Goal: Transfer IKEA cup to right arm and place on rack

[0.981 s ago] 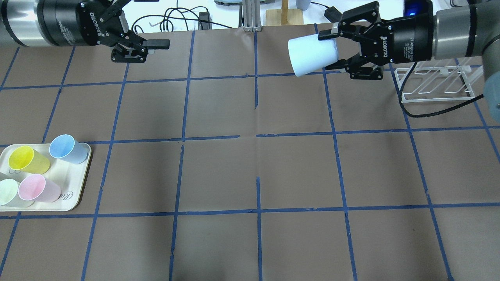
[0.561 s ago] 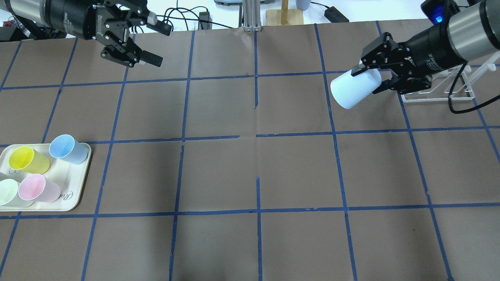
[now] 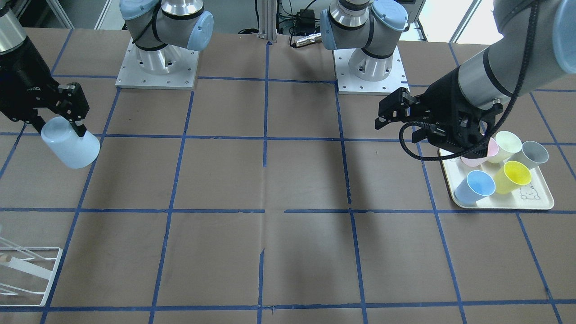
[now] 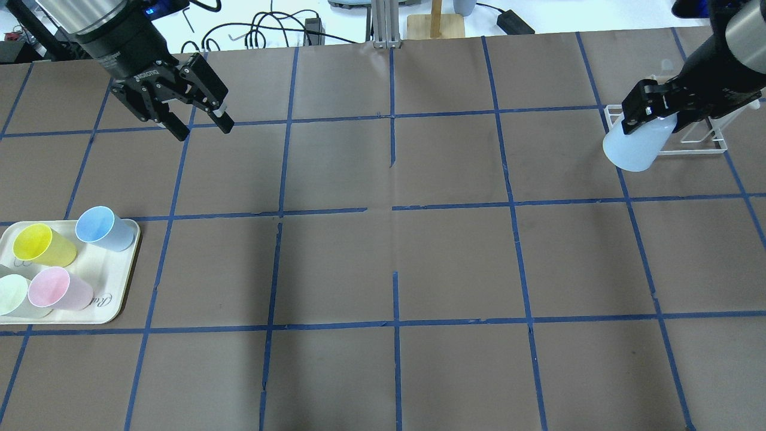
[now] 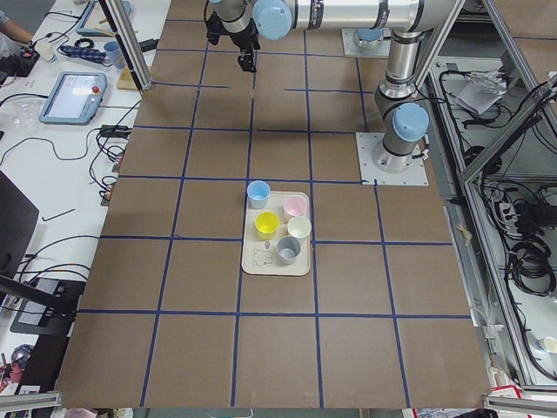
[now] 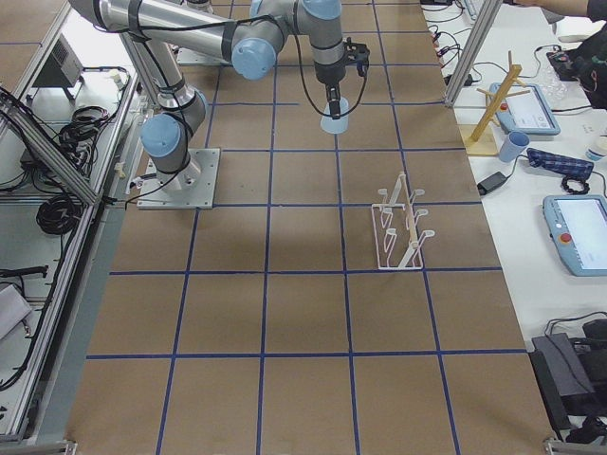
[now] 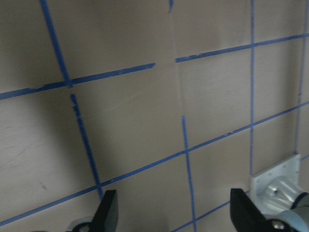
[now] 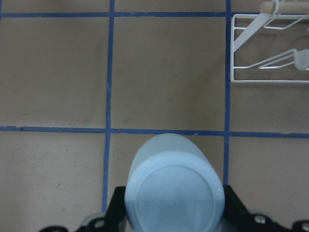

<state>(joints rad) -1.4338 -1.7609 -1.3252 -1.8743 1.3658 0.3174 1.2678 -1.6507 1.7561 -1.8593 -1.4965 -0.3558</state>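
Note:
The IKEA cup (image 4: pixel 631 149) is pale icy blue and held in the air by my right gripper (image 4: pixel 652 127). The gripper is shut on the cup near its base, and the cup's open rim points away from the wrist (image 8: pixel 175 191). In the front-facing view the cup (image 3: pixel 72 149) hangs from that gripper (image 3: pixel 60 128) above the table. The white wire rack (image 4: pixel 712 149) stands just beyond the cup, partly behind the right arm; it also shows in the right wrist view (image 8: pixel 232 53). My left gripper (image 4: pixel 202 127) is open and empty, pointing down over the far left of the table.
A cream tray (image 4: pixel 119 287) at the left edge holds a sky-blue cup (image 4: pixel 102 227), a yellow cup (image 4: pixel 42 244), a pink cup (image 4: pixel 57 287) and a pale green cup (image 4: pixel 12 293). A grey cup (image 3: pixel 533 154) also stands on it. Cables lie beyond the table's far edge.
My right arm has carried the cup to the right, up to the rack's near corner. My left gripper has turned from sideways to pointing down, still open and empty.

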